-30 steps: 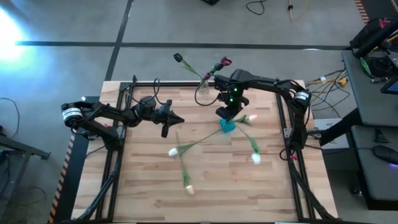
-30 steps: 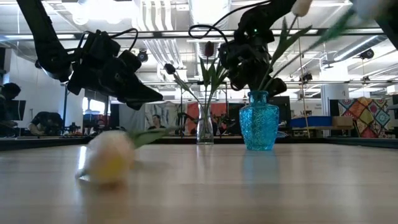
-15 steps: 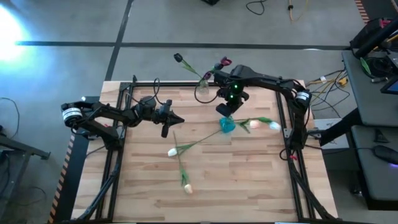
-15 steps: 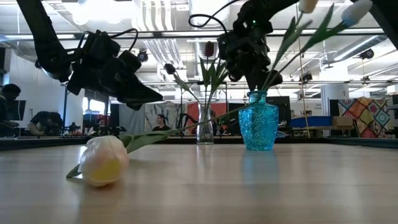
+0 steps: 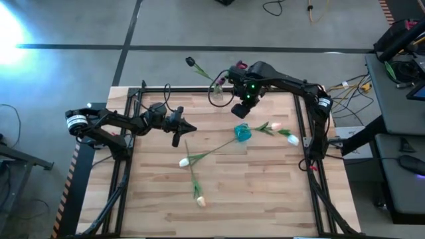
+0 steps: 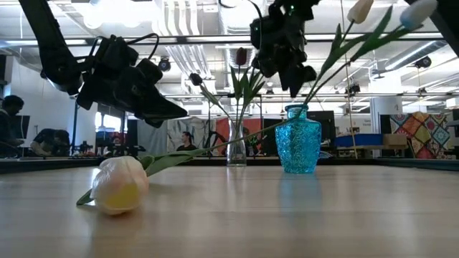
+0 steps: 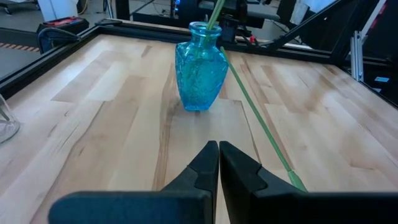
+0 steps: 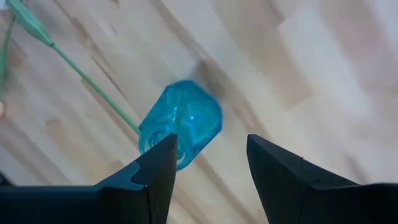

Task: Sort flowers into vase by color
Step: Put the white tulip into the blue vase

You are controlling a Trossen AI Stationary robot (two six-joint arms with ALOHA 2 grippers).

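I see the table (image 5: 219, 192) carrying a blue vase (image 5: 243, 133) with two pale tulips (image 5: 284, 135) leaning out of it, and a clear vase (image 5: 216, 98) at the far edge with dark tulips (image 5: 237, 66). My right gripper (image 5: 240, 110) hangs above the blue vase, fingers spread and empty; the left gripper (image 5: 185, 128) waits pinched together, empty, over the table's left half. Two more pale tulips (image 5: 191, 161) lie loose mid-table.

Two vases: blue (image 5: 243, 133), clear (image 5: 216, 99). At least seven tulips (image 5: 184, 161). Two arms.
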